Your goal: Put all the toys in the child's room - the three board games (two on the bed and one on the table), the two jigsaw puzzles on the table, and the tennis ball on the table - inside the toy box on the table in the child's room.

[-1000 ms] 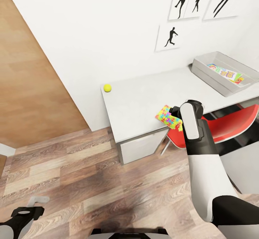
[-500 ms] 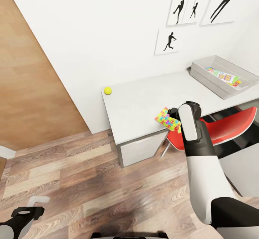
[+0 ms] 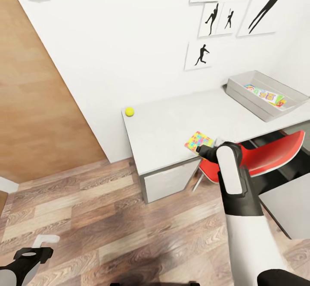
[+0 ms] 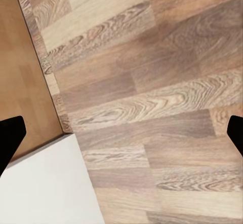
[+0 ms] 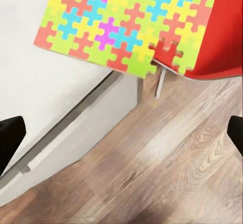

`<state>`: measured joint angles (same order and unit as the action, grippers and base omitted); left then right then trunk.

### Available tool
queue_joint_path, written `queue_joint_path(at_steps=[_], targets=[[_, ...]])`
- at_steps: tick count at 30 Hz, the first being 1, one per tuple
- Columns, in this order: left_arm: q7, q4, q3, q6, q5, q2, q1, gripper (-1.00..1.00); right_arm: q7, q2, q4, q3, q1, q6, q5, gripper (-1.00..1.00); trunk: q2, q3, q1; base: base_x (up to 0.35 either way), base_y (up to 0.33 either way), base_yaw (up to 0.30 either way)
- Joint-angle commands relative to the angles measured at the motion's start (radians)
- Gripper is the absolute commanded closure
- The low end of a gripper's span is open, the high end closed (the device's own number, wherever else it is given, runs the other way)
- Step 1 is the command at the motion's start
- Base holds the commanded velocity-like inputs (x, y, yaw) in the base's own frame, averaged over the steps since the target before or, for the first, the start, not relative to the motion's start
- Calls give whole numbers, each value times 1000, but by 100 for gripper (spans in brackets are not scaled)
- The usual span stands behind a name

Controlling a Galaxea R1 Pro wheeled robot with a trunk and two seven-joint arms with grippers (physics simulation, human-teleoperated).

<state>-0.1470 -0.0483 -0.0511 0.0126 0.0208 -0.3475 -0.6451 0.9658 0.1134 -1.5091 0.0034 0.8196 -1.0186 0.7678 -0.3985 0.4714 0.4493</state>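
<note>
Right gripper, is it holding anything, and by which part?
Nothing: the right gripper is open, and the jigsaw puzzle lies on the table edge.

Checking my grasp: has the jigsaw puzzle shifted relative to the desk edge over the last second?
Yes. The jigsaw puzzle was tilted up at the right gripper; now it lies flat on the table, overhanging its front edge.

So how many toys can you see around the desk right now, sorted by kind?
Tennis ball: 1
Jigsaw puzzle, at the desk's front edge: 1
Colourful flat toys in the bin: at least 1; too small to tell kind or exact count
Total: at least 3
</note>
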Motion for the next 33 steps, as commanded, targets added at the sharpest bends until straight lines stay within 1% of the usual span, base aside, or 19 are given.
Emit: queue_joint_path(at_steps=[1,2,3,4,5,7,10,11,13,15,18,19,20,22,25,28,30,32,33], targets=[[-3,1,-5,1,2,0,-1,-100,10,0,-13,5,-14,-5,19,-100,-2,0,1,0,0,0],[-3,1,-5,1,2,0,-1,-100,10,1,-31,16,-42,-7,33,-100,-2,-2,1,0,0,0],[-3,1,-5,1,2,0,-1,-100,10,2,-37,23,-55,-7,38,-100,-2,-4,1,0,0,0],[-3,1,-4,1,2,0,-1,-100,11,4,-45,41,-76,-8,46,-100,-2,-5,1,0,0,0],[-3,1,-4,1,2,0,-1,-100,10,5,-49,52,-84,-8,48,-100,-2,-7,1,0,0,0],[-3,1,-4,1,2,0,-1,-100,10,12,-56,93,-108,-5,55,-100,-2,-10,1,0,0,0],[-3,1,-4,1,2,0,1,-100,10,23,-61,130,-141,-1,58,-100,-2,-15,1,0,0,0],[-3,1,-4,1,2,0,2,-100,10,26,-61,137,-150,-1,58,-100,-2,-17,1,0,0,0],[-3,1,-4,1,2,0,4,-100,10,45,-62,169,-189,1,59,-100,-2,-20,1,0,0,0],[-3,1,-4,1,2,0,5,-100,10,55,-63,191,-218,3,59,-100,-2,-23,1,0,0,0],[-3,1,-4,1,2,0,5,-100,9,61,-63,218,-254,9,59,-100,-2,-28,1,0,0,0],[-3,1,-5,1,2,0,5,-100,9,61,-63,229,-275,15,59,-100,-2,-30,1,0,0,0],[-3,1,-4,1,2,0,5,-100,9,61,-63,234,-286,19,59,-100,-2,-32,1,0,0,0],[-3,1,-4,1,2,1,5,-100,8,61,-61,252,-328,34,59,-100,-2,-35,1,0,0,0],[-3,0,-4,1,2,5,5,-100,6,59,-59,265,-370,43,60,-100,-2,-40,1,0,0,0],[-3,1,-4,1,3,7,5,-100,5,55,-58,268,-406,46,60,-100,-2,-45,1,0,0,0],[-3,1,-4,2,3,8,5,-100,4,52,-52,269,-452,49,54,-100,-2,-48,1,0,0,0],[-3,1,-4,2,4,8,5,-100,4,50,-48,268,-473,54,51,-100,-2,-51,1,0,0,0],[-3,1,-4,2,4,8,5,-100,4,48,-41,266,-494,64,48,-100,-2,-53,1,0,0,0]])
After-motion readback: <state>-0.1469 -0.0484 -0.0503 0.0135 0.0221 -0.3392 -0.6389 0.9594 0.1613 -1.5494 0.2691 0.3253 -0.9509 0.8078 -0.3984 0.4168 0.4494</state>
